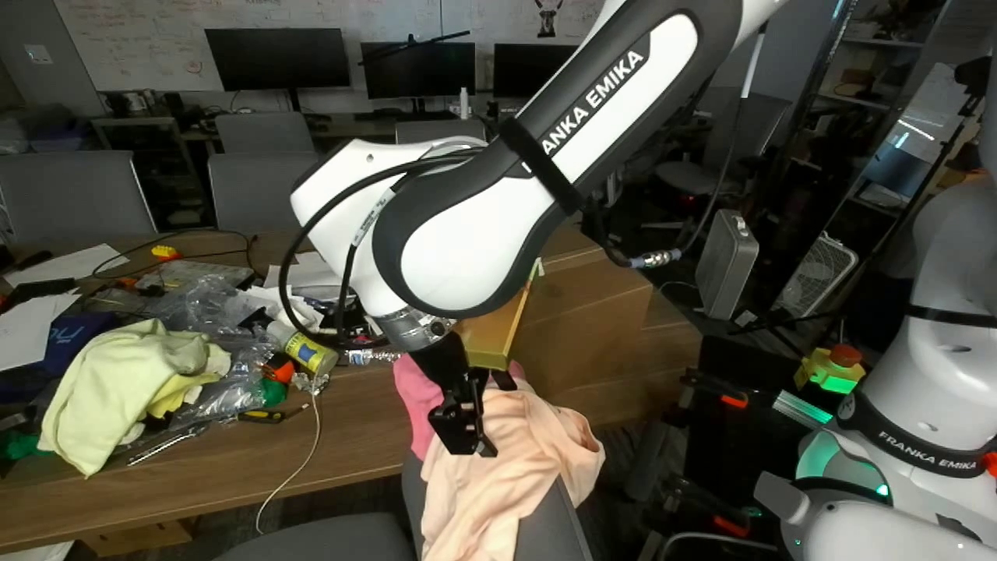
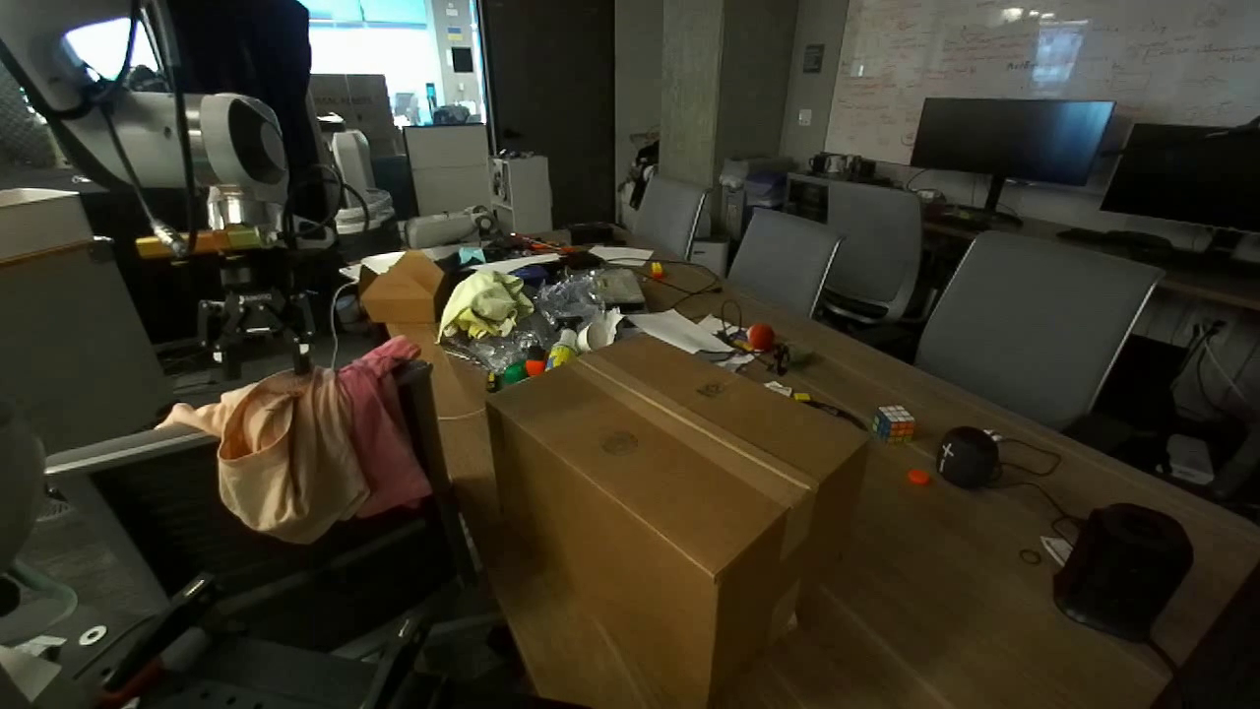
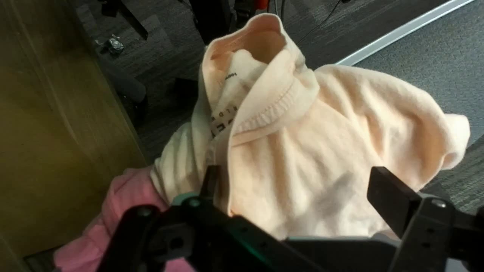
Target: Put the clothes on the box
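Note:
A peach shirt [image 1: 537, 444] is draped over a grey chair back, its collar open. It also shows in an exterior view [image 2: 285, 453] and the wrist view [image 3: 310, 147]. A pink garment [image 2: 386, 433] hangs beside it, partly covered, and shows at lower left in the wrist view [image 3: 132, 189]. The large closed cardboard box [image 2: 630, 453] stands on the table beside the chair; its brown surface appears at left in the wrist view [image 3: 64, 113]. My gripper [image 3: 295, 181] points down with fingers wide apart over the shirt. One fingertip is close beside the collar; contact is unclear.
A pale yellow cloth [image 1: 117, 382] lies among plastic wrap and tools on the table. A small open cardboard box [image 2: 404, 286] stands near it. A puzzle cube [image 2: 894, 423] and dark speakers [image 2: 1122, 571] stand beyond the large box. The chair frame [image 3: 401, 34] runs beneath the shirt.

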Motion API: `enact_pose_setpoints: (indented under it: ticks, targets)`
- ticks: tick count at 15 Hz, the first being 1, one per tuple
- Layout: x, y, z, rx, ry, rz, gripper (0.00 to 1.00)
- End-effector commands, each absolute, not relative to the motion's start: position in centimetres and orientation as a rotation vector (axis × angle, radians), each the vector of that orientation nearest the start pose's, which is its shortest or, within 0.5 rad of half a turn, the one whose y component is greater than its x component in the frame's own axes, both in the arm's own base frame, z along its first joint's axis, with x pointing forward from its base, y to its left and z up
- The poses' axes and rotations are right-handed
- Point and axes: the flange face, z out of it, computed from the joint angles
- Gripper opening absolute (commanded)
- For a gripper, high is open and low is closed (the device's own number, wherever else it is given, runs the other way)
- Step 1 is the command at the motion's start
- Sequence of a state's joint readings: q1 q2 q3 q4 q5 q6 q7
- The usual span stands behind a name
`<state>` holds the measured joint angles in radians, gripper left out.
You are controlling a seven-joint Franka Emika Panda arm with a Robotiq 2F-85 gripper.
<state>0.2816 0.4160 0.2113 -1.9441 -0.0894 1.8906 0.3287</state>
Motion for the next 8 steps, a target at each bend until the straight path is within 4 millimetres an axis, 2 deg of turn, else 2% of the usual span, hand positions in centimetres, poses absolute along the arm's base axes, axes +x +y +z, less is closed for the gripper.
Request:
enact_pose_setpoints:
  ticks: [1, 5, 7, 8]
  targets:
    - [50.27, 25.99, 23.37, -3.223, -0.353, 0.753, 1.00]
    - [49.79, 25.87, 22.40, -3.229, -0.377, 0.810, 1.00]
    - [49.65, 25.96, 22.52, -3.231, -0.376, 0.823, 0.74]
    - [49.60, 26.00, 22.68, -3.233, -0.370, 0.818, 0.66]
